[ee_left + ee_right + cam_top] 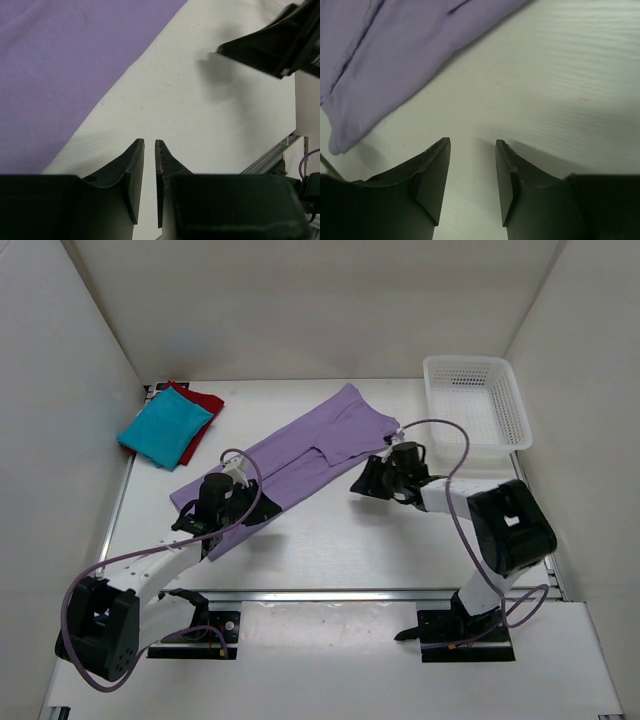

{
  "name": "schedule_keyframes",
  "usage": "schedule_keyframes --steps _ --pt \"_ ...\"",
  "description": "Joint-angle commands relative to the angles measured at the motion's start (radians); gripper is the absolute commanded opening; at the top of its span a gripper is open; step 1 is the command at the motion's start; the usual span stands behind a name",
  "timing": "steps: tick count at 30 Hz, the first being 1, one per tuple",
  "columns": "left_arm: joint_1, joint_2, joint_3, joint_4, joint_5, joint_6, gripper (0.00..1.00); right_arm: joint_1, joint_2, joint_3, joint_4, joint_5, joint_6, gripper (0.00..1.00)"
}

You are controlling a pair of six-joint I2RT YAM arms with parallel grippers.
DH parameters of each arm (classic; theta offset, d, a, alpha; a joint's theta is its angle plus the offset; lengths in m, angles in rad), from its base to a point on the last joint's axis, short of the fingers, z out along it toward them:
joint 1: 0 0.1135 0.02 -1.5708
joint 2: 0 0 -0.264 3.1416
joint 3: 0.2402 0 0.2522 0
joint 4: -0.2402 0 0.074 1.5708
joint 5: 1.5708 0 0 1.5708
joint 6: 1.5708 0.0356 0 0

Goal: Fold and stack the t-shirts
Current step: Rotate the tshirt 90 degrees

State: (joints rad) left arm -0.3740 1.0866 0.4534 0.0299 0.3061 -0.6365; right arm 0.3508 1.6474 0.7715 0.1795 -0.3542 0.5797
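The lavender t-shirt (pixel 310 445) lies stretched diagonally across the middle of the table, its sides folded in lengthwise. At the back left, the folded teal t-shirt (pixel 165 430) rests on the red t-shirt (pixel 203 402). My left gripper (pixel 266 509) hovers over bare table just off the lavender shirt's (pixel 60 65) near edge. Its jaws (pixel 150 142) stand a narrow gap apart with nothing between them. My right gripper (pixel 360 483) sits beside the shirt's right end (pixel 395 60), open and empty above the table (pixel 472 141). The left wrist view also catches the right gripper (pixel 270 45).
A white mesh basket (pixel 478 400) stands at the back right corner. White walls enclose the table on three sides. A metal rail (pixel 330 595) runs along the near edge by the arm bases.
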Motion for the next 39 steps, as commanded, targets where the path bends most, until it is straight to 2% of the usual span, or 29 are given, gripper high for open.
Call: schedule_keyframes --steps 1,5,10,11,14,15,17,21,24,26,29,33,36,39 --pt "0.010 -0.036 0.025 -0.001 -0.022 0.005 0.26 0.146 0.124 0.035 0.148 0.012 0.101 0.39" --pt "0.017 -0.037 0.048 -0.021 -0.016 0.017 0.26 0.244 0.285 0.122 0.213 0.058 0.189 0.39" --pt "0.004 -0.031 0.039 0.002 -0.007 -0.002 0.26 0.319 0.420 0.274 0.173 0.110 0.233 0.38" --pt "0.004 -0.036 0.036 0.002 0.001 0.001 0.26 0.317 0.445 0.293 0.173 0.101 0.242 0.35" --pt "0.021 -0.047 0.028 0.007 0.001 0.000 0.26 0.312 0.459 0.296 0.169 0.094 0.255 0.16" --pt "0.030 -0.050 0.025 0.008 0.005 -0.005 0.26 0.301 0.454 0.282 0.175 0.090 0.247 0.08" --pt "0.037 -0.051 0.022 0.010 0.007 0.003 0.27 0.280 0.428 0.243 0.179 0.089 0.244 0.00" --pt "0.030 -0.033 0.028 0.007 0.011 0.003 0.26 0.206 0.272 0.094 0.161 0.051 0.151 0.00" --pt "0.020 -0.016 0.028 0.022 0.008 0.001 0.26 0.102 0.155 -0.009 0.077 -0.024 0.053 0.00" --pt "0.009 -0.004 0.027 0.034 0.002 0.007 0.26 0.021 0.076 -0.041 -0.007 -0.064 -0.015 0.21" --pt "-0.009 0.022 0.018 0.034 -0.010 0.008 0.26 -0.054 -0.039 -0.069 -0.035 -0.027 -0.052 0.45" --pt "0.000 0.016 -0.004 0.028 -0.021 0.015 0.26 -0.131 -0.023 0.027 -0.060 0.056 -0.086 0.53" --pt "0.009 -0.007 -0.027 0.013 -0.022 0.026 0.26 -0.144 0.124 0.196 -0.081 0.144 -0.080 0.57" --pt "0.020 -0.037 -0.039 0.010 -0.019 0.018 0.27 -0.157 0.199 0.281 -0.063 0.187 -0.049 0.53"
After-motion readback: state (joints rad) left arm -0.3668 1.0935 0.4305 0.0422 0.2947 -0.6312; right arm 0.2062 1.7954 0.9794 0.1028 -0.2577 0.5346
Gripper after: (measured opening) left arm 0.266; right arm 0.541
